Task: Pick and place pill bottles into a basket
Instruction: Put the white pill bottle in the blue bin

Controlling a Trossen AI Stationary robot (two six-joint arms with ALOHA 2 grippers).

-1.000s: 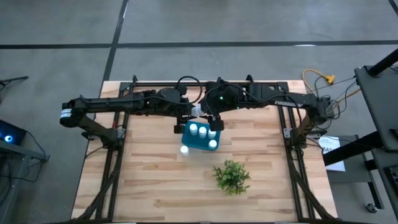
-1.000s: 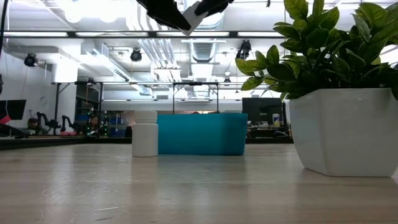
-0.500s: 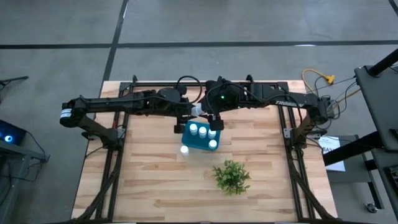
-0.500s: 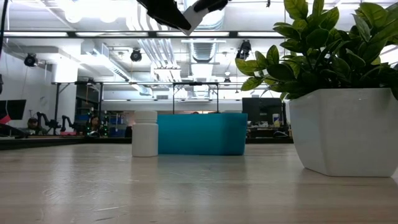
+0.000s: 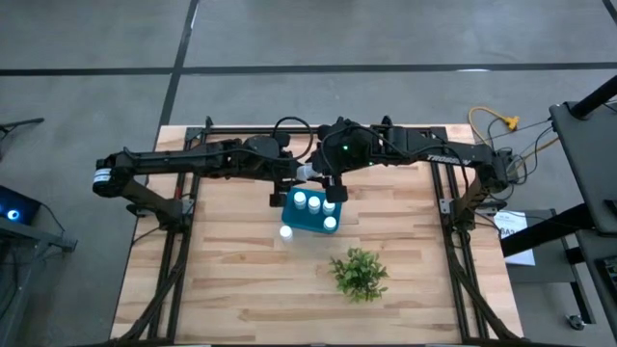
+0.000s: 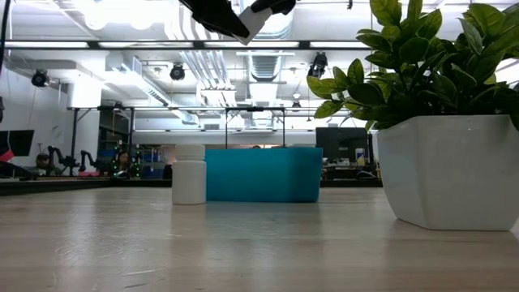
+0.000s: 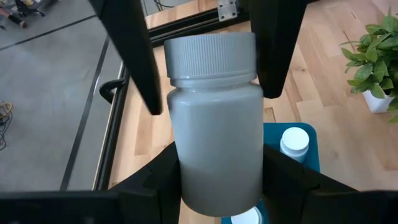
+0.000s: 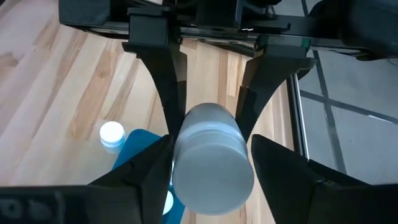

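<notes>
The pill bottle (image 7: 214, 124) you care about right now hangs in the air above the far edge of the basket (image 5: 308, 220), caught between the two arms in what looks like a handover. The left gripper (image 7: 217, 168) holds it firmly by the body, fingers snug against both sides, and that grip has not shifted over the last second. What has changed is the right gripper (image 8: 212, 168): its fingers have drawn in from a wider stance and now flank the cap end closely. A thin sliver of gap shows on one side in the left wrist view, so you should treat it as narrowed but not yet clamped. Everything else sits as it did: four pill bottles (image 5: 315, 204) stand upright inside the basket, and one loose bottle (image 5: 286, 232) stands on the table (image 5: 222, 280) just beside the basket's near-left corner, with the plant (image 5: 360, 274) well apart. For the task, this likely means the fifth bottle is about to pass to the right arm for the drop. Do not let the left release until the right has truly closed, or the bottle may fall outside the basket.
</notes>
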